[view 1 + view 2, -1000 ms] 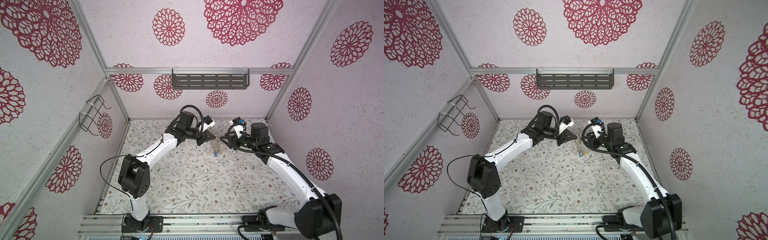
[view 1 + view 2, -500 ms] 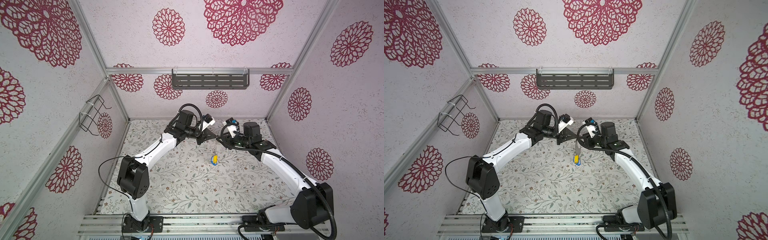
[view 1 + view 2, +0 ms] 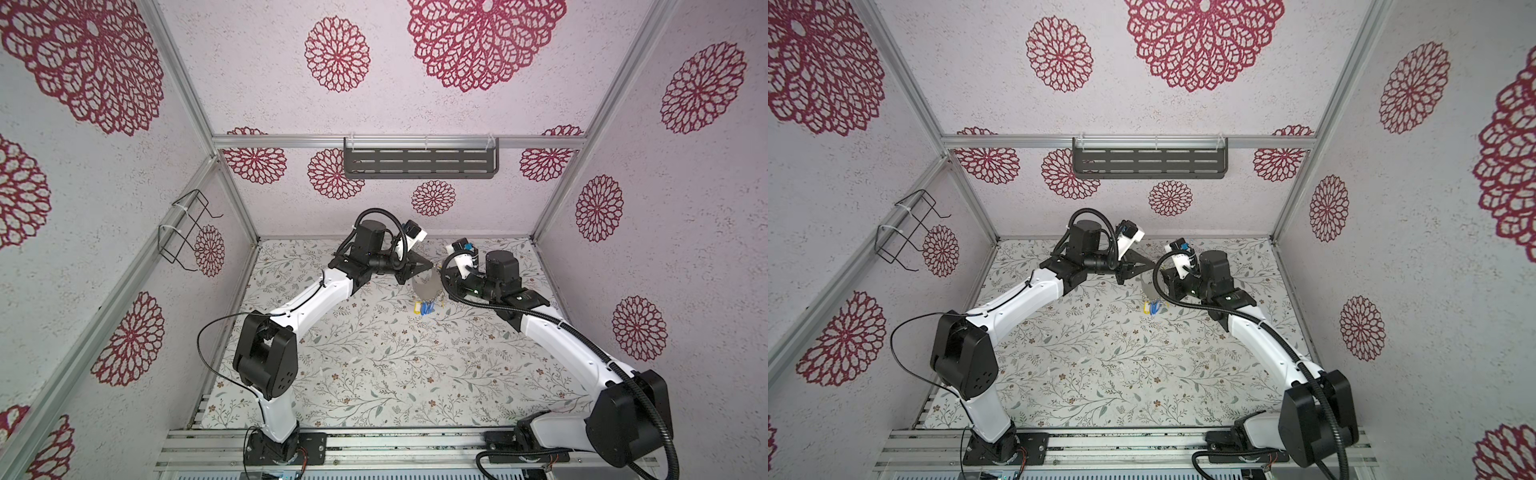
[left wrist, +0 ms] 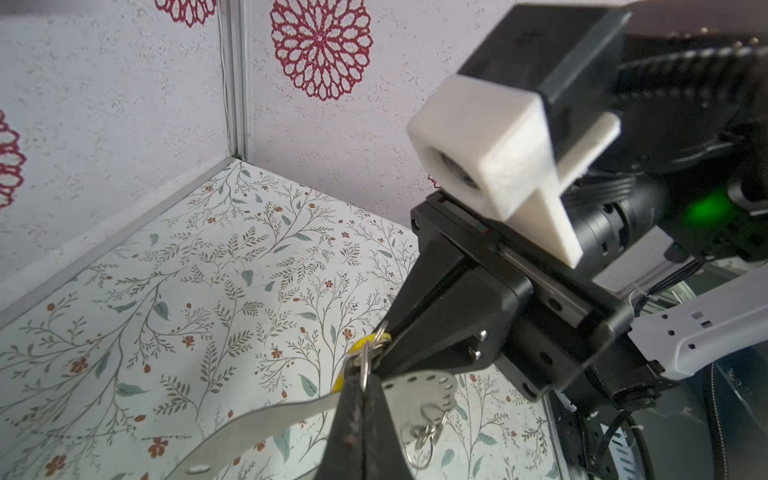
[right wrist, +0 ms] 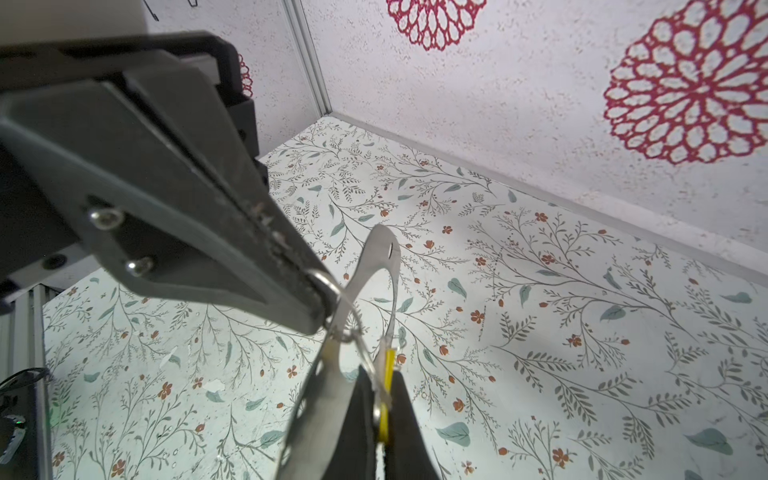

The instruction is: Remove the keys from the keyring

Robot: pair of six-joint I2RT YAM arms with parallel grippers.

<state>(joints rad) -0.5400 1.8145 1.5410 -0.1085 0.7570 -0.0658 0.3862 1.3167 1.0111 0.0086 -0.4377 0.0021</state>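
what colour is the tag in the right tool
Yellow oblong plastic key tag; shows best in right wrist view.

You face white textured walls [image 3: 270, 91] with red rosettes [image 3: 337, 54]; grey slotted shelf [image 3: 419, 164] behind, wire rack [image 3: 187, 230] left, leaf-print desk [image 3: 374, 374].

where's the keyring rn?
Back-middle of the table in both top views: the keyring is held up, left hand shut on a small metal ring, right hand pinching a yellow key, other keys dangling below.
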